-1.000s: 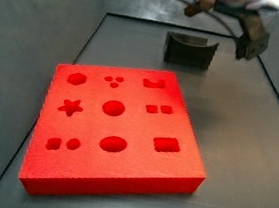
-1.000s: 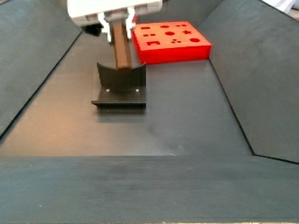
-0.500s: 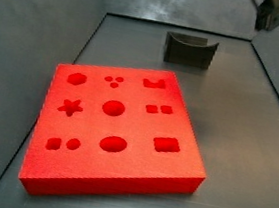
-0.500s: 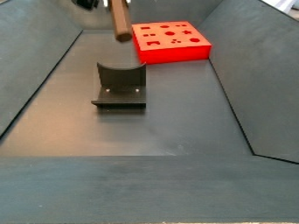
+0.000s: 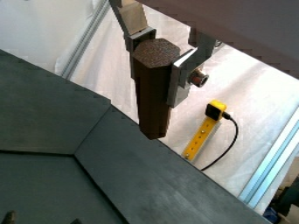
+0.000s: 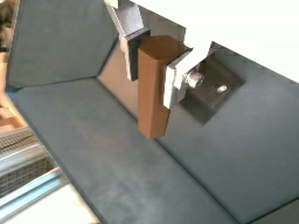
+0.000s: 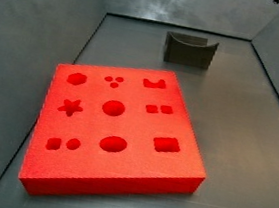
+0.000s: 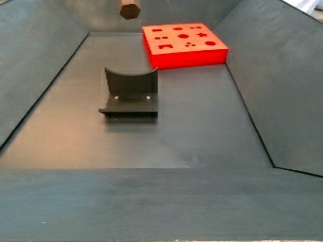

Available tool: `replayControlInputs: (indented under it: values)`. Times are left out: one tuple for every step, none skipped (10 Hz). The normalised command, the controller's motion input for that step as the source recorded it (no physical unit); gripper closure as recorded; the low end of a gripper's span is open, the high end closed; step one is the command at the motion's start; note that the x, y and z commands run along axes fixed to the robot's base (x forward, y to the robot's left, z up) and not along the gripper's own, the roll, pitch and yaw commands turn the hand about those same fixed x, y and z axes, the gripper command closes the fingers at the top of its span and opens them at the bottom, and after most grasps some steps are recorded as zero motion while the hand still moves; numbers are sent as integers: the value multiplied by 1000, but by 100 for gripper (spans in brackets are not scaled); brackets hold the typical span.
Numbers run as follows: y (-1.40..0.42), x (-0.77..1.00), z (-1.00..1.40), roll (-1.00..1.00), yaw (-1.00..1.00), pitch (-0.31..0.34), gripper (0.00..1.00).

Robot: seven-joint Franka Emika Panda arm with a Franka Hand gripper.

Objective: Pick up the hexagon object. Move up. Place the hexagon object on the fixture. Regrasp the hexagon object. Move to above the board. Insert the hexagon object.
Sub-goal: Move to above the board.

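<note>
The gripper (image 5: 156, 51), fingers clenched on the upright peg (image 5: 153, 86), was high above the fixture (image 8: 128, 92), apparently after the regrasp; next, it needed carrying above the board (image 8: 186, 44).

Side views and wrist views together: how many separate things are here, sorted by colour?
Red: 1, the board.
Dark grey: 1, the fixture.
Brown: 1, the hexagon object, gripped in the end effector, high above the floor.
Total: 3.
</note>
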Motion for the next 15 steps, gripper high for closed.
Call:
replayControlInputs:
  values:
    - [-1000,-510,345,-1000,-54,-136,100]
    - [-1000,-546,377,-1000,-57,-153,100]
    - [-1000,-563,357,-1000,-68,-160,100]
    - [-1000,-580,366,-1000,-86,-167,100]
    - [-1000,-589,368,-1000,-93,-165,100]
    - [-1000,-629,375,-1000,-109,-166,100]
    - [-1000,-647,380,-1000,-115,-167,100]
    - [-939,-658,375,-1000,-123,-175,100]
    - [-518,-428,212,-1000,-130,-176,100]
    - [-241,-267,104,-1000,-133,-173,100]
    - [-104,-168,46,-1000,-131,-165,100]
    - [-44,-123,38,-988,-130,-168,100]
    - [-15,-104,11,-769,-98,-142,100]
    - [13,-87,6,-549,-61,-114,100]
    - [10,-72,10,-374,-39,-88,100]
